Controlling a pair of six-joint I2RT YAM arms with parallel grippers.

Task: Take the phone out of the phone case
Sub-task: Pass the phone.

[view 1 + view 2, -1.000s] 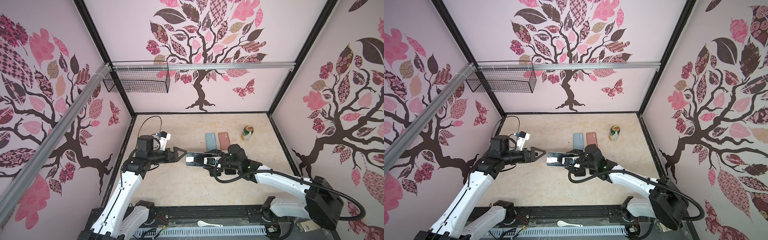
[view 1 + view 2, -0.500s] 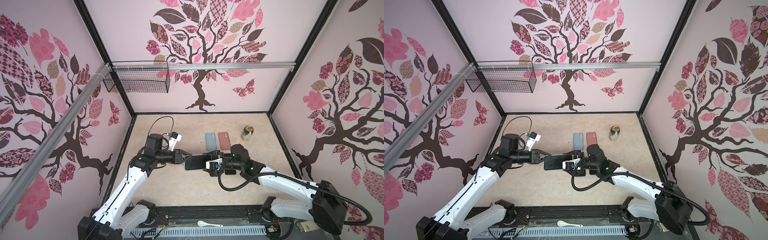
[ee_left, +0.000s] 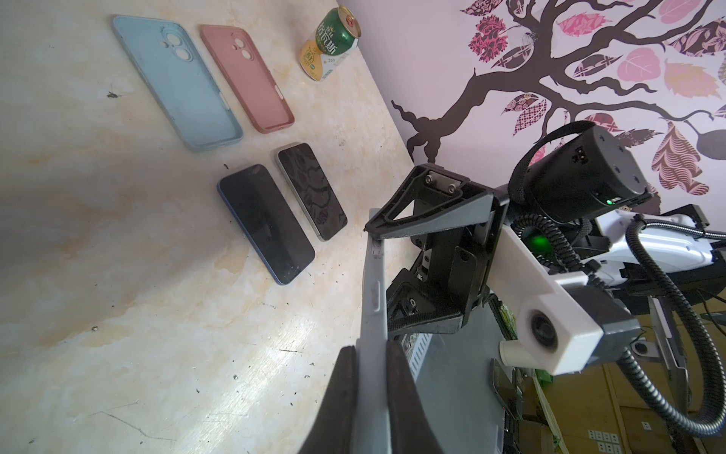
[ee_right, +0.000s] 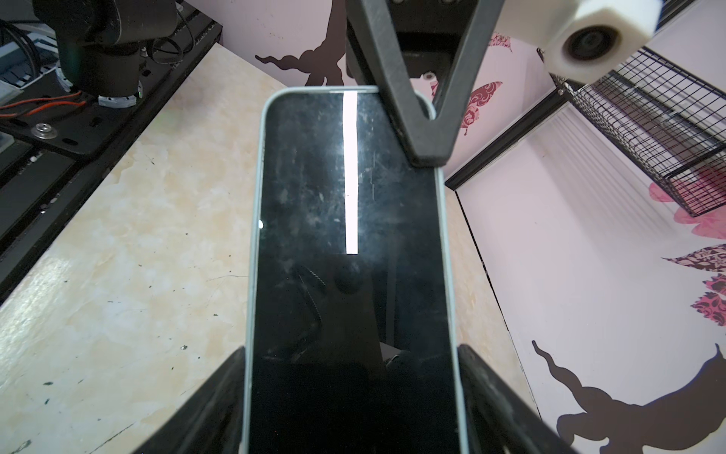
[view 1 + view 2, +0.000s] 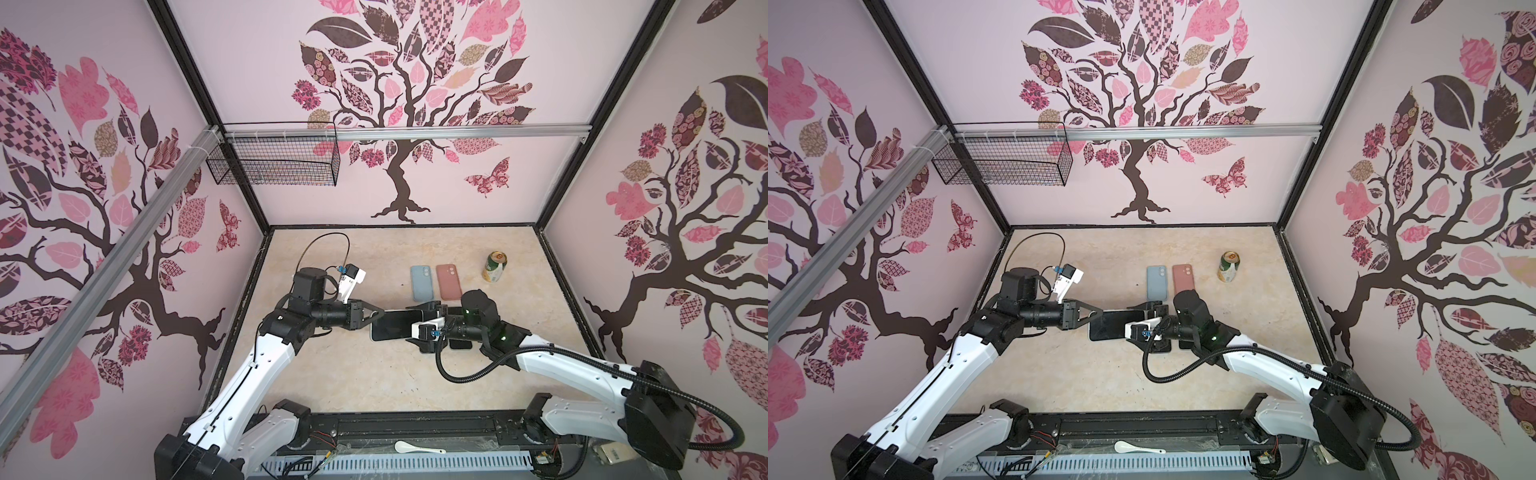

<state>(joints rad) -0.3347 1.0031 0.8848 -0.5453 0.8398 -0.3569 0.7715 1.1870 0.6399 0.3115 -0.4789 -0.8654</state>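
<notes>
Evidently we are early: the phone still sits in its phone case, aloft over the bench, right claw clamped across its sides, left claw pinching one corner; separating remains

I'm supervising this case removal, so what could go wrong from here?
1. The left gripper pinches only a thin edge near one corner of the cased phone, so it may slip off when pulling.
2. The right gripper holds just the sides in mid-air. A slip could drop it near the bare phone.
</notes>
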